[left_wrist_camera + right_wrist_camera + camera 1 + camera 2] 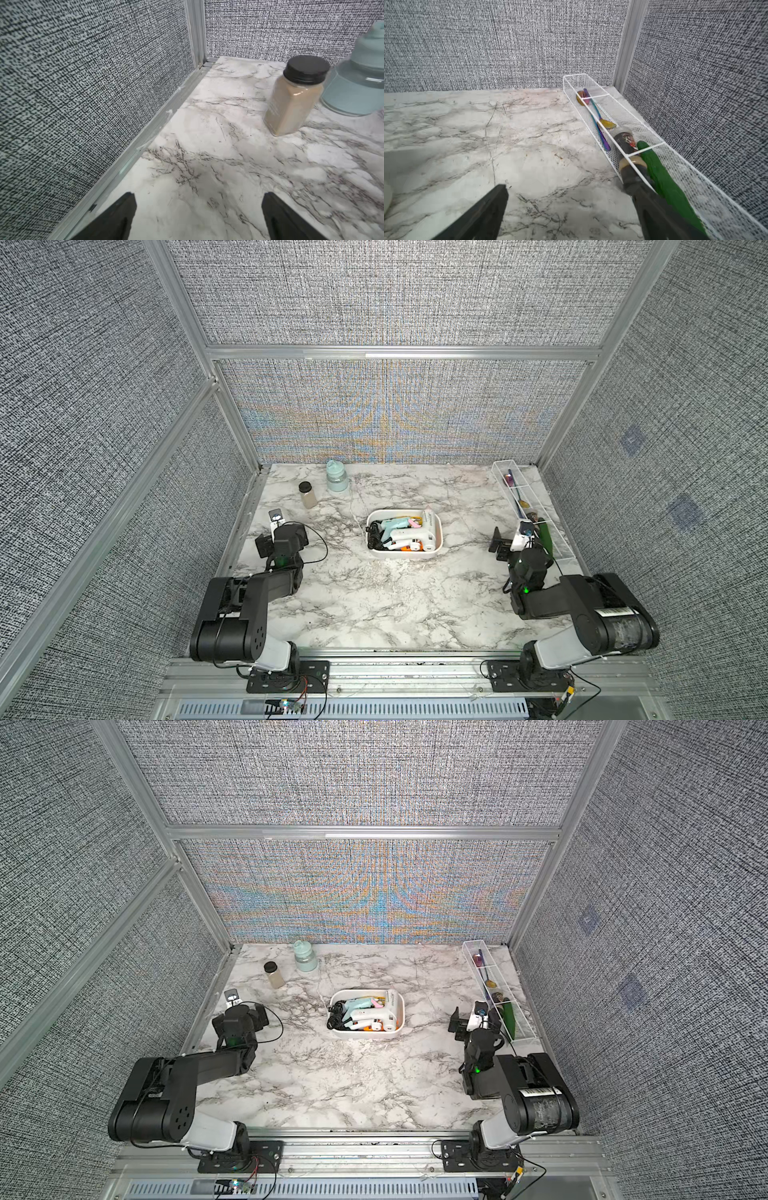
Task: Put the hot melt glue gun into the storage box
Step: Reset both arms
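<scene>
The white rounded storage box [403, 554], between the left gripper [198, 195] and the right gripper [566, 187] and apart from both, holds a pale blue hot melt glue gun [392, 524] lying beside white glue guns [415, 536].

The rounded plastic storage box [409, 554] is white, one pistol-shaped glue gun [392, 524] pale blue, the flat tabletop [374, 601] white with grey marble veins.

Both top views look steeply down from above the arm bases, whole bench [374, 605] in frame, storage box [404, 554] central. Left wrist camera sits low, close, facing the far-left corner and brown jar [295, 97]; right wrist camera faces the far-right corner and wire tray [574, 75].
</scene>
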